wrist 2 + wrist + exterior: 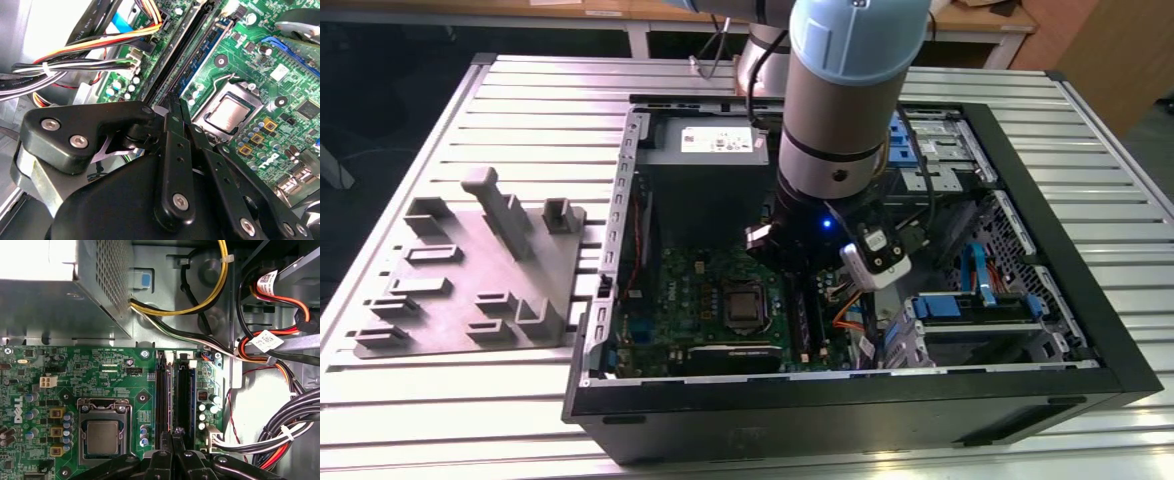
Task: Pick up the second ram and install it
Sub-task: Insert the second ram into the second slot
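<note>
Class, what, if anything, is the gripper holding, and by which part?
It cannot be told. The gripper is at the motherboard's memory slots, but whether it pinches anything is unclear.

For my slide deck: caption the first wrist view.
Black gripper at the long black memory slots of the green motherboard, beside the square silver processor.

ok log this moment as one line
arm: gripper low inside open black computer case | nearest: long black memory slots on green motherboard | beside: silver square processor
</note>
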Available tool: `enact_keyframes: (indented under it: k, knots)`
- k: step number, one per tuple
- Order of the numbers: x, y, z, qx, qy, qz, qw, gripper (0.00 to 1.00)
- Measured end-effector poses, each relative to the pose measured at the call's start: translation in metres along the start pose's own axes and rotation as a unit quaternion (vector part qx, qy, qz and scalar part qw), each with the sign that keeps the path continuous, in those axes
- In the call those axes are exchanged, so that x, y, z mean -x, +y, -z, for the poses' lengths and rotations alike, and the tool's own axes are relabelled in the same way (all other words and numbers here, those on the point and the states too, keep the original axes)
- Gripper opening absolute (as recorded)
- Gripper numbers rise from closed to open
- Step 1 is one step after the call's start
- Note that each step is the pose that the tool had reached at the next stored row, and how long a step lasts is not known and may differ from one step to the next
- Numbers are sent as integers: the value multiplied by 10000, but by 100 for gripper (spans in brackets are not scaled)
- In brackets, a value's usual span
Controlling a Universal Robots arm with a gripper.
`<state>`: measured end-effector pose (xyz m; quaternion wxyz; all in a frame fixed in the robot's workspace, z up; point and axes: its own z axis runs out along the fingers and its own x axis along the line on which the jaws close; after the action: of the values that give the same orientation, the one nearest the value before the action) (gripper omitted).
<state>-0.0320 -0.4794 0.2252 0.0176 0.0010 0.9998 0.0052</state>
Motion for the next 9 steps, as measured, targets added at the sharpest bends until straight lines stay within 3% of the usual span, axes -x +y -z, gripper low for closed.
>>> enact_keyframes:
  k: [9]
  knots:
    - [-4,1,33,2,-3,0,10000,11]
